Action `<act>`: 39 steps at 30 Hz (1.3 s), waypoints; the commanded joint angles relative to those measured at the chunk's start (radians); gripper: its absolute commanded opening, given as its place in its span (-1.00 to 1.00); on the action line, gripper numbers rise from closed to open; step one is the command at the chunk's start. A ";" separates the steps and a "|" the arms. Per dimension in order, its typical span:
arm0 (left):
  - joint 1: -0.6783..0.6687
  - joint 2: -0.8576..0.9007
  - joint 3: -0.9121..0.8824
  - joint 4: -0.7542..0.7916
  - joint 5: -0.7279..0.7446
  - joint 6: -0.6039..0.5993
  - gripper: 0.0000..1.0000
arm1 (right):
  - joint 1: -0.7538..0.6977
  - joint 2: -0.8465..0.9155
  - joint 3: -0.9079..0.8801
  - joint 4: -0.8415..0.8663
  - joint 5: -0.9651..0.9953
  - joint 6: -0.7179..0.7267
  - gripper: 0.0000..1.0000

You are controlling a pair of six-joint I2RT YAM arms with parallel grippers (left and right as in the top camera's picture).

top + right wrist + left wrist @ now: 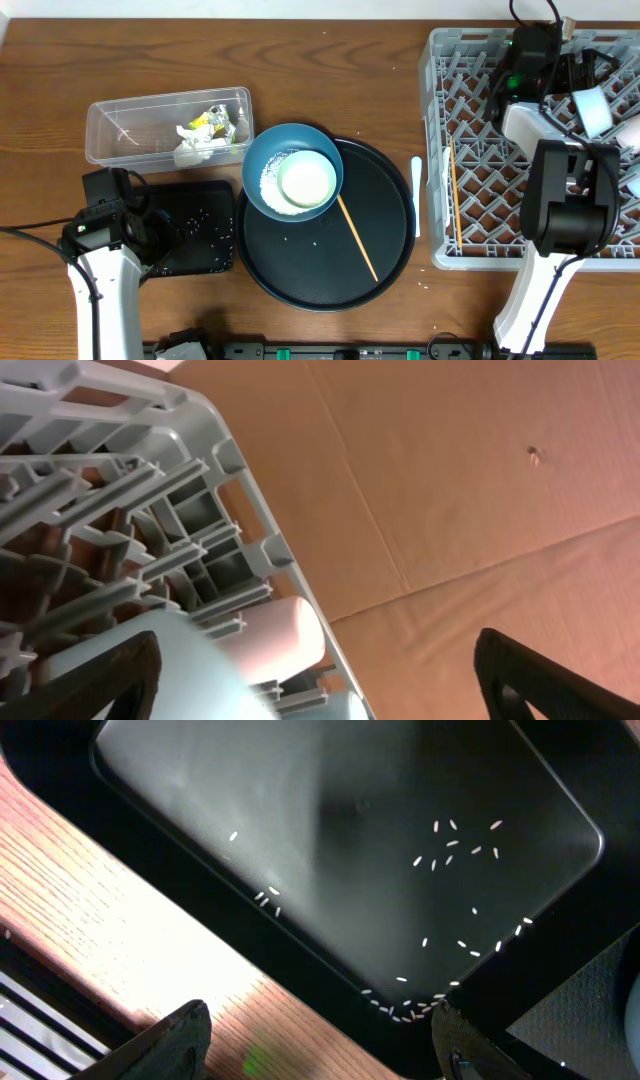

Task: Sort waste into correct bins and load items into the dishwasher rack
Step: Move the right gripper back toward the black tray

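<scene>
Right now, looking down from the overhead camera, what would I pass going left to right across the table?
Clear tub → dark blue bowl → wooden chopstick → white spoon → dishwasher rack. The flat black tray and round black tray overlap others, so I've left them out.

Robot lab bench: wood-grain table (330,40), cabled left arm (100,285), right arm (540,285), cardboard sheet (480,490), dishwasher rack (437,120) set out.

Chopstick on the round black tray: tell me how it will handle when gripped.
The chopstick looks thin and straight, so it is probably stiff and light. Lying flat on the round black tray, it may roll or slide when nudged. So slim, it likely offers little to grip.
</scene>
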 commanded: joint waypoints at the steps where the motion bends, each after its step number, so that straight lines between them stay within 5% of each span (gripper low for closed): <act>1: 0.000 -0.002 0.012 -0.003 -0.001 -0.009 0.45 | 0.006 -0.017 0.013 0.004 0.063 0.022 0.97; 10: 0.001 -0.002 0.012 -0.003 -0.001 -0.009 0.45 | 0.005 -0.168 0.013 -0.061 0.061 0.111 0.98; 15: 0.001 -0.002 0.012 -0.003 -0.001 -0.009 0.45 | 0.002 -0.287 0.013 -0.507 -0.116 0.435 0.99; 21: 0.001 -0.002 0.012 -0.003 -0.001 -0.009 0.45 | -0.018 -0.429 0.013 -1.003 -0.564 0.807 0.99; 27: 0.000 -0.002 0.012 -0.008 -0.001 -0.009 0.45 | 0.005 -0.559 0.013 -1.287 -1.052 0.853 0.98; 31: 0.000 -0.002 0.012 -0.011 -0.001 -0.009 0.45 | 0.056 -0.637 0.013 -1.384 -1.310 0.853 0.78; 39: 0.001 -0.002 0.012 -0.011 -0.001 -0.009 0.45 | 0.287 -0.713 0.013 -1.495 -1.418 0.857 0.71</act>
